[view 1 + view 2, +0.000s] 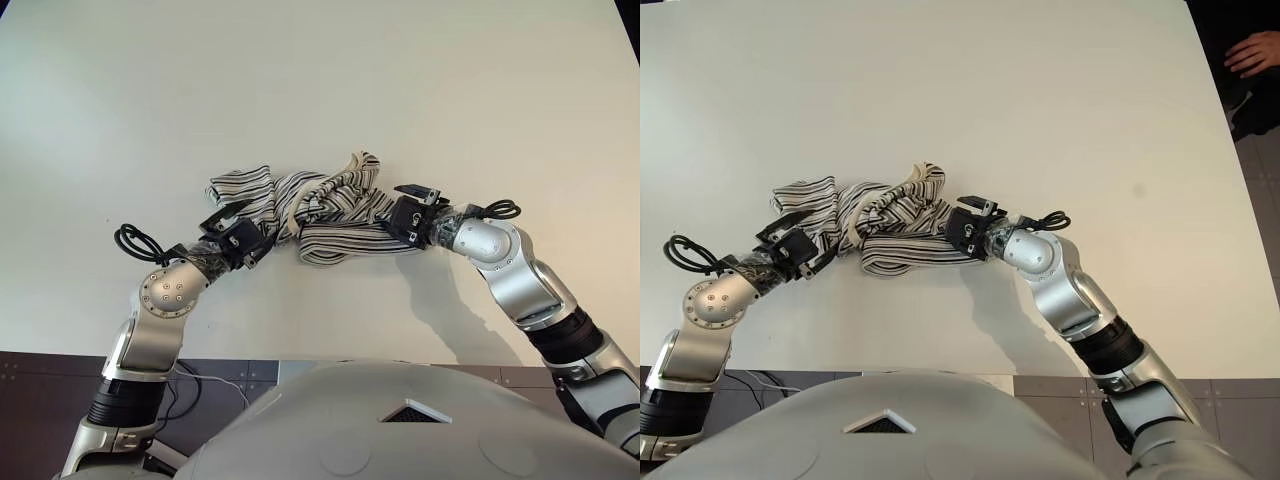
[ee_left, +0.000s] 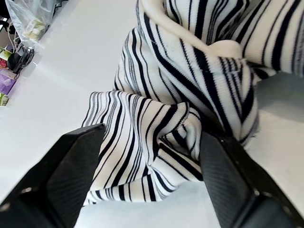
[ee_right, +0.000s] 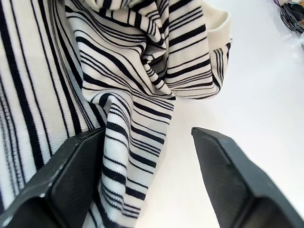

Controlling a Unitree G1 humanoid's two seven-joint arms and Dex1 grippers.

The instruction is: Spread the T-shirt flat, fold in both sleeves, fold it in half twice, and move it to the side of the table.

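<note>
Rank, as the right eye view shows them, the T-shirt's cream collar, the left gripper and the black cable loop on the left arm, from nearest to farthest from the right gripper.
1. Cream collar, in the crumpled T-shirt, just left of the right gripper.
2. Left gripper, at the T-shirt's left end.
3. Black cable loop, farther left, behind that gripper.

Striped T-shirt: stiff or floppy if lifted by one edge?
Likely floppy: the T-shirt lies bunched in soft folds, so it should sag from any pinch point. Probably light, as the knit looks thin. Pushed on the smooth table, it would likely bunch further rather than hold shape.
</note>
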